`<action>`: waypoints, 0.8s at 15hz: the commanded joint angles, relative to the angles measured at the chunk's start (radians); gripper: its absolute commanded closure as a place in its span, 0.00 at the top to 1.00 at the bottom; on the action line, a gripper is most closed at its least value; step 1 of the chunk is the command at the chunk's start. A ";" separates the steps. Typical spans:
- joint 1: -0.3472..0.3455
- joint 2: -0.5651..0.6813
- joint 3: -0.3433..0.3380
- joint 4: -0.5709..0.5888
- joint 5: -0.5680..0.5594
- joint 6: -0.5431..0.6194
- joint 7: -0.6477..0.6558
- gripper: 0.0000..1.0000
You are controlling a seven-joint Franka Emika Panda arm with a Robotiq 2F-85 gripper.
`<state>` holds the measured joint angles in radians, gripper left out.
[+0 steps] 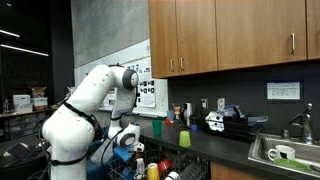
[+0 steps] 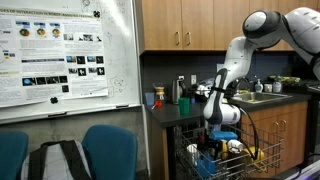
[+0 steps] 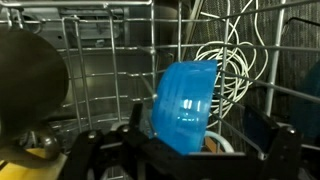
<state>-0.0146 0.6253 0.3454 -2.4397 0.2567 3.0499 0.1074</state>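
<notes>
My gripper (image 3: 196, 150) reaches down into a wire dish rack (image 3: 110, 70). A translucent blue cup (image 3: 185, 105) stands tilted between the two dark fingers, close against the left one, with a gap to the right one. The fingers look spread open. In both exterior views the arm bends down over the rack (image 2: 235, 160), with the gripper (image 1: 125, 140) (image 2: 222, 135) just above its contents. A bit of blue (image 1: 122, 144) shows by the gripper.
A dark round mug (image 3: 30, 80) and a yellow item (image 3: 30, 150) lie at the rack's left, and white wire loops (image 3: 228, 65) at the right. A counter holds a green cup (image 1: 184, 138) and a sink (image 1: 285, 152). Blue chairs (image 2: 110, 150) stand below a whiteboard (image 2: 60, 55).
</notes>
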 commanded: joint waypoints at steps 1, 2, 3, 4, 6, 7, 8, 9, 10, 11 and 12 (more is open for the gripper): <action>-0.030 0.031 0.031 0.018 -0.004 0.013 -0.016 1.00; -0.033 0.035 0.035 0.020 -0.003 0.014 -0.016 1.00; -0.036 0.039 0.038 0.022 -0.002 0.015 -0.016 1.00; -0.038 0.042 0.040 0.024 -0.002 0.017 -0.015 1.00; -0.041 0.049 0.045 0.029 -0.002 0.018 -0.014 1.00; -0.043 0.051 0.047 0.031 -0.002 0.018 -0.013 1.00; -0.044 0.051 0.049 0.033 0.000 0.016 -0.012 1.00; -0.046 0.052 0.051 0.034 0.000 0.017 -0.011 1.00; -0.048 0.053 0.054 0.035 0.002 0.018 -0.010 1.00; -0.051 0.054 0.058 0.036 0.003 0.019 -0.010 1.00; -0.052 0.056 0.060 0.038 0.003 0.019 -0.010 1.00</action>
<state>-0.0437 0.6625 0.3654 -2.4194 0.2567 3.0537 0.1041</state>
